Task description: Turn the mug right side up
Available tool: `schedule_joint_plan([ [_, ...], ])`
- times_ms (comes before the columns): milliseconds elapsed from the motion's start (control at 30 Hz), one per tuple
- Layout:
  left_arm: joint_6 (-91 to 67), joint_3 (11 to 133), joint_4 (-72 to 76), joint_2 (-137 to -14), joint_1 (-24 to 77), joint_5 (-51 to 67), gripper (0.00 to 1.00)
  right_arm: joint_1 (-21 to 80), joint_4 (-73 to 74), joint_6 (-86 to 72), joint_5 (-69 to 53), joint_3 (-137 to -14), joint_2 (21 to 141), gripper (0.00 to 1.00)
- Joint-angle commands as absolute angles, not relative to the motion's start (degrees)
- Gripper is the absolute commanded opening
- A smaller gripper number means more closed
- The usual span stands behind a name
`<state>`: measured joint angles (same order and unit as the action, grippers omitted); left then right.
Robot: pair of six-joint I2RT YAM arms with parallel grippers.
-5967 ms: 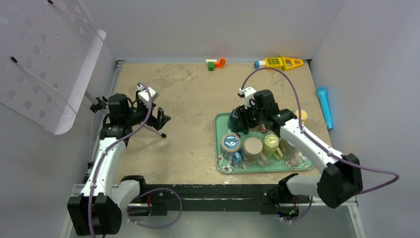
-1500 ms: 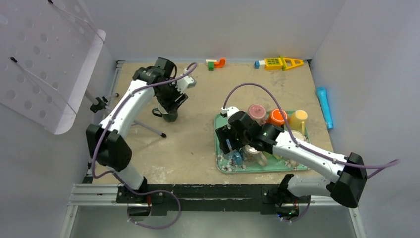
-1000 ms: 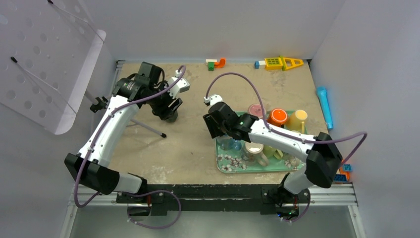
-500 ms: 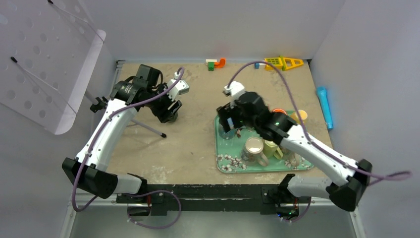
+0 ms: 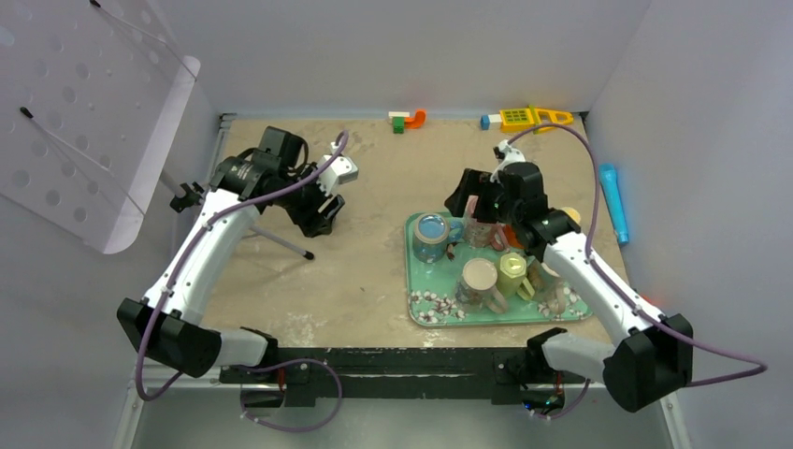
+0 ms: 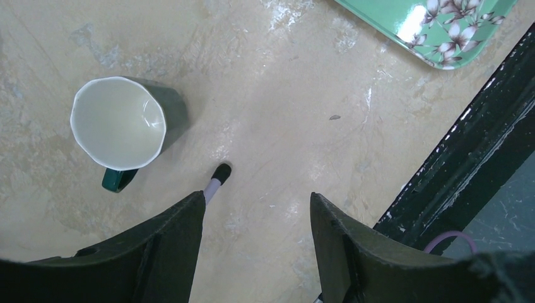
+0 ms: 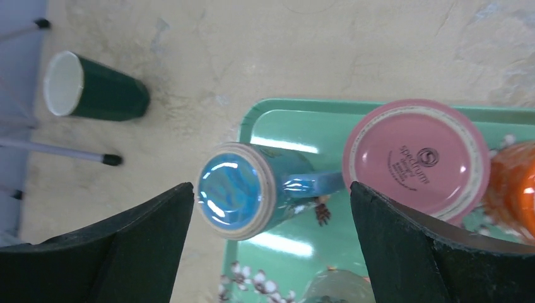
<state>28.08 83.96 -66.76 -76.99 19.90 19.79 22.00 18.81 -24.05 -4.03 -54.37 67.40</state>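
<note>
A dark green mug (image 6: pixel 120 123) with a white inside stands mouth up on the table, left of my left gripper (image 6: pixel 257 199), which hovers open and empty above bare tabletop. From the right wrist the same green mug (image 7: pixel 94 95) shows at upper left. A blue mug (image 7: pixel 243 189) stands at the far-left corner of the green floral tray (image 5: pixel 418 304), with a glossy blue disc ringed in beige facing up, apparently its base. My right gripper (image 7: pixel 271 186) is open wide above it, touching nothing. From the top view it hangs over the tray's back (image 5: pixel 472 201).
A pink mug (image 7: pixel 416 161) stands base up beside the blue one, an orange one (image 7: pixel 514 183) further right. A glass (image 5: pixel 479 278) and a yellow cup (image 5: pixel 511 271) share the tray. A tripod leg (image 6: pixel 214 183) lies near the green mug. Toys (image 5: pixel 528 118) line the back wall.
My right gripper has opened wide and drawn back to the right, leaving the blue mug standing on the tray. The left arm has barely moved.
</note>
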Motion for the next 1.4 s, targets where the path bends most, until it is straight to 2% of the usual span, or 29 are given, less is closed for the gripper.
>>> schedule_joint_plan([
  [0,27.32,83.54,-64.73,-74.6,19.73,22.76,0.66,21.49,8.26,-43.03,-8.97,-51.1,61.83,0.99],
  [167,27.09,83.38,-64.53,-74.57,19.77,23.55,0.66,21.49,0.44,-60.62,-4.08,-41.32,53.92,0.98],
  [333,26.81,82.63,-63.91,-74.65,19.78,23.62,0.66,21.59,6.76,-67.88,-0.06,-41.48,55.44,0.74],
  [467,26.64,82.66,-63.99,-74.92,19.78,23.73,0.66,21.56,15.71,-71.52,-0.61,-45.29,62.8,0.74],
  [567,26.75,82.45,-64.01,-74.63,19.73,23.82,0.66,21.61,14.67,-74.62,-1.15,-44.27,65.12,0.75],
  [733,26.72,82.43,-63.66,-74.28,19.75,24.08,0.66,21.61,15.19,-78.22,-0.64,-44.12,67.88,0.83],
  [900,26.63,82.61,-63.61,-74.31,19.77,24.55,0.66,21.58,14.63,-80.79,-0.63,-46.56,73.97,0.81],
  [1067,26.99,82.08,-63.21,-73.67,19.77,24.52,0.66,21.86,11.69,-82.55,-2.17,-48.31,79.7,0.69],
  [1233,27.03,81.83,-62.87,-73.31,19.75,24.44,0.66,22.21,9.61,-83.04,-1.34,-48.33,81.48,0.48],
  [1300,27.07,81.83,-62.8,-73.3,19.78,24.62,0.66,22.23,7.77,-82.34,-1.97,-47.61,82.07,0.36],
  [1367,27.09,81.89,-62.73,-73.3,19.78,24.78,0.66,22.23,5.16,-81.81,-3.24,-46.51,82.69,0.2],
])
